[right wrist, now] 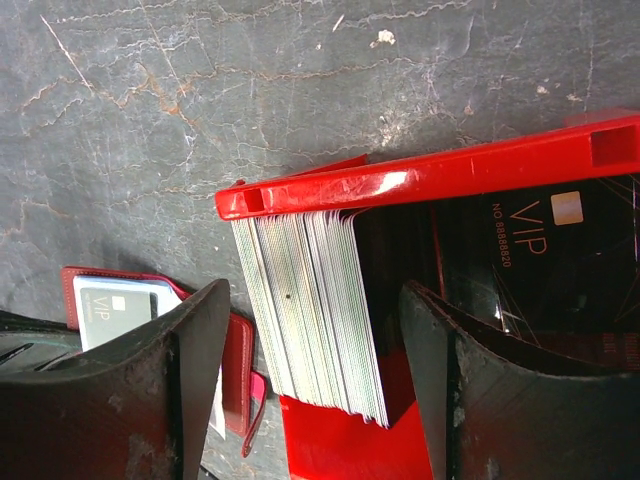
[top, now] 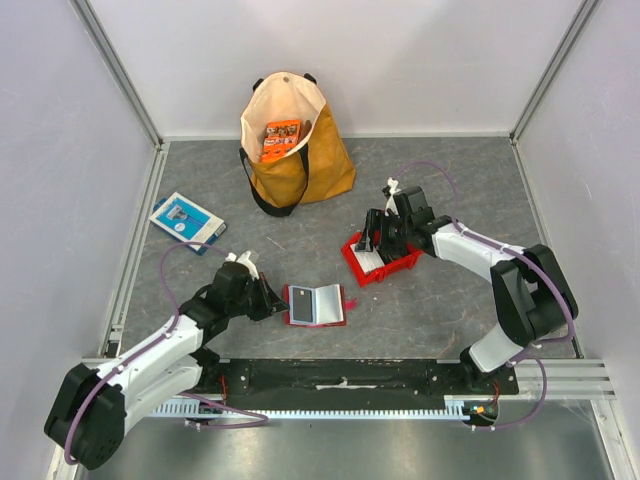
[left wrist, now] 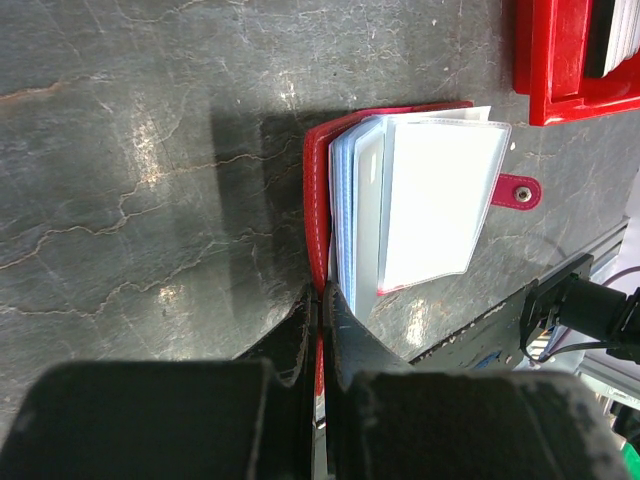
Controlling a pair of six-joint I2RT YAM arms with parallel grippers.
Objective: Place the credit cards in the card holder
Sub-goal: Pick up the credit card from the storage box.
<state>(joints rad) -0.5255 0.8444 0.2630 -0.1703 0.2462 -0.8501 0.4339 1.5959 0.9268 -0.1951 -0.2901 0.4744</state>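
Legibly, "VIP" marks the dark card in the red bin.

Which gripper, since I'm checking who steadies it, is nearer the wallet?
Left. The left gripper is shut on the left edge of the wallet. The right gripper hangs open over the cards in the bin, off to the wallet's right.

Lab cell: white panels, aluminium frame

Card holder front-centre, bin w/ credit cards in it rear-right, bag behind, flat box rear-left.
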